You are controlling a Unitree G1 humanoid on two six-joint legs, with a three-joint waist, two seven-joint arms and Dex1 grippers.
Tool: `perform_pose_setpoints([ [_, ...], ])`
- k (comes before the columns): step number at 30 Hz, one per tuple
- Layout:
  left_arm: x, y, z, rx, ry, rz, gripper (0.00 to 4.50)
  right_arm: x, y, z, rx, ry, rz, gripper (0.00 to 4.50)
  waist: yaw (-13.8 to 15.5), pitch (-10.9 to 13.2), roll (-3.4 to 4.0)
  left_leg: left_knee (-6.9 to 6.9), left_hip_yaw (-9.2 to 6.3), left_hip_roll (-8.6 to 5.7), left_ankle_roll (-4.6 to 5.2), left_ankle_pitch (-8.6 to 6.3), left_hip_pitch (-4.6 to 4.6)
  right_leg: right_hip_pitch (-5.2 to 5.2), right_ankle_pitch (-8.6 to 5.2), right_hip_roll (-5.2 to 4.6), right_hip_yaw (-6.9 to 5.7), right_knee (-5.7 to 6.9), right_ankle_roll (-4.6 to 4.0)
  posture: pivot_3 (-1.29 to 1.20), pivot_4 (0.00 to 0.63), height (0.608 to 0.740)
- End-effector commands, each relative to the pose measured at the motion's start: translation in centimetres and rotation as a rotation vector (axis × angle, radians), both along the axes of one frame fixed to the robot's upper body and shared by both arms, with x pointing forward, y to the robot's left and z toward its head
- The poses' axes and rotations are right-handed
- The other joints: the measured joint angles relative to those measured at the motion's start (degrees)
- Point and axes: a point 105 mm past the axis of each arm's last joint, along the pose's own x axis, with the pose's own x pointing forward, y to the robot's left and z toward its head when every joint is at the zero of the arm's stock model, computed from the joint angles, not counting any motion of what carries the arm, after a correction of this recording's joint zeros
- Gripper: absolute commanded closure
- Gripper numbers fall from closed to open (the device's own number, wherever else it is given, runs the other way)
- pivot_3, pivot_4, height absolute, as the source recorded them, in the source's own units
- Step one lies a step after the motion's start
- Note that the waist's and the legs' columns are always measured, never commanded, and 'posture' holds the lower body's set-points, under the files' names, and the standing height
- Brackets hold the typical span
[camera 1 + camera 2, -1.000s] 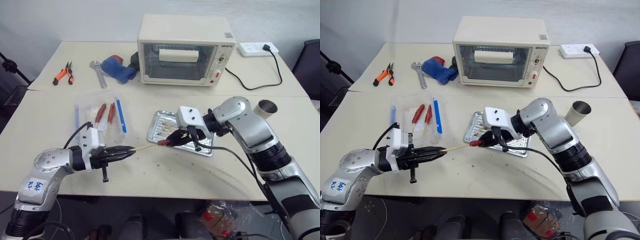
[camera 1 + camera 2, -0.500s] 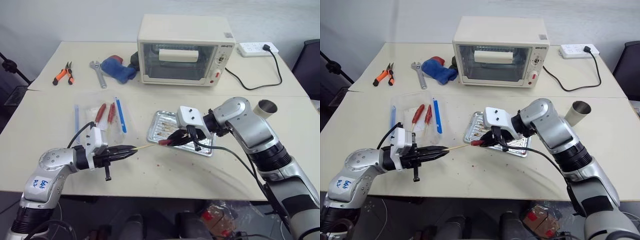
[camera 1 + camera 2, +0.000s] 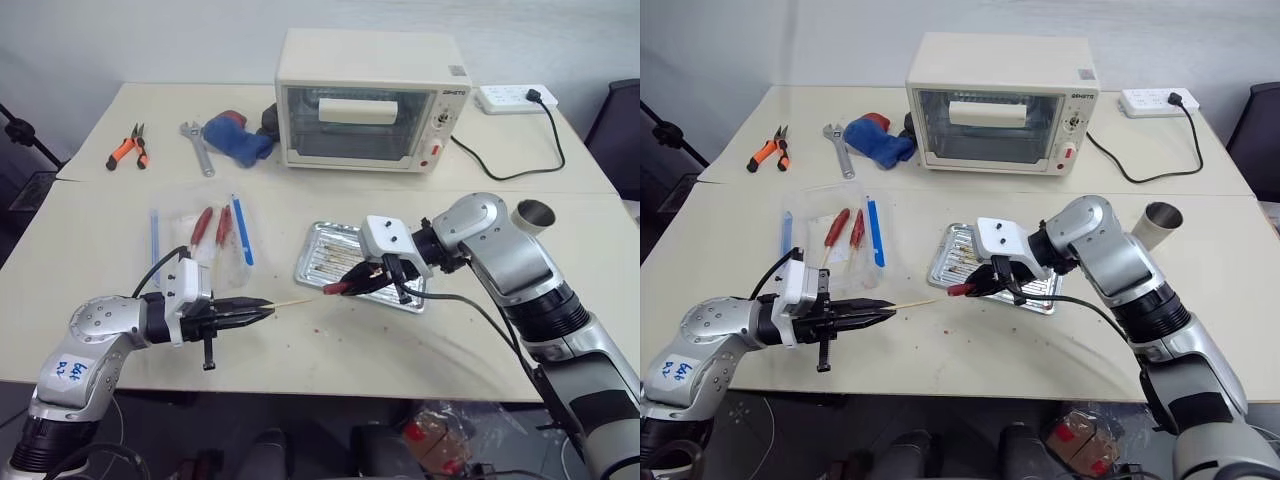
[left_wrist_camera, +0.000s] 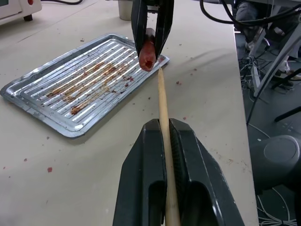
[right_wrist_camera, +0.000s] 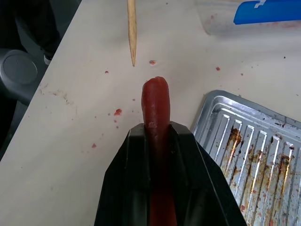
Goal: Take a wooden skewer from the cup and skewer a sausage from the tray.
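Your left end effector (image 3: 262, 311) clamps the wooden skewer (image 3: 291, 301), your right end effector (image 3: 345, 284) clamps the sausage (image 3: 333, 288); slight misalignment could glance the tip off.

Both arms are built of rounded silver-grey metal shells with black rings at the joints. The left arm (image 3: 95, 335) wears a white sticker with blue handwriting low on its shell, at about seven o'clock from the wrist. A white boxy module sits on each wrist, and a thin black cable loops up from behind the left one. The right arm (image 3: 505, 255) is bulkier, with black ribbed bands between segments and a black cable trailing beneath it. The left gripper (image 3: 262, 312) and right gripper (image 3: 340, 287) have slim, tapering black fingers.
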Motion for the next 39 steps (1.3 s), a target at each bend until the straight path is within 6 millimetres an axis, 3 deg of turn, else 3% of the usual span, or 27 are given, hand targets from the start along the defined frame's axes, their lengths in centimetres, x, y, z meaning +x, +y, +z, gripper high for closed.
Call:
perform_pose_setpoints([
  [1,-0.2,-0.2,0.9,-0.011,-0.033,-0.018,4.50,-0.2,-0.1,0.4,0.011,-0.020,0.016,4.18,0.0,0.0,0.00,0.00,0.00,0.00,0.00,0.00,0.00,0.00,0.00,0.00,0.00,0.00,0.00,0.00,0.150,0.740],
  [15,0.4,-0.8,0.6,-0.006,-0.041,-0.016,4.50,-0.9,0.9,0.5,0.036,-0.012,0.045,4.18,0.1,0.0,0.00,0.01,0.00,0.00,0.00,0.00,0.00,0.00,0.00,0.01,0.00,0.01,0.00,0.00,0.150,0.740],
  [30,0.5,0.3,-0.2,0.023,-0.022,0.023,4.50,-0.3,0.1,0.6,0.032,-0.016,0.011,4.18,0.1,0.0,0.00,0.01,0.00,0.00,0.00,0.00,0.00,0.00,0.00,0.01,-0.01,0.01,0.00,0.00,0.150,0.740],
  [39,0.3,-0.1,-0.2,-0.018,-0.022,-0.008,4.50,-0.6,0.4,0.4,0.031,-0.010,0.020,4.18,0.1,0.0,0.00,0.01,0.00,0.00,0.00,0.00,0.00,0.00,0.00,0.00,0.00,0.01,0.00,0.00,0.150,0.740],
])
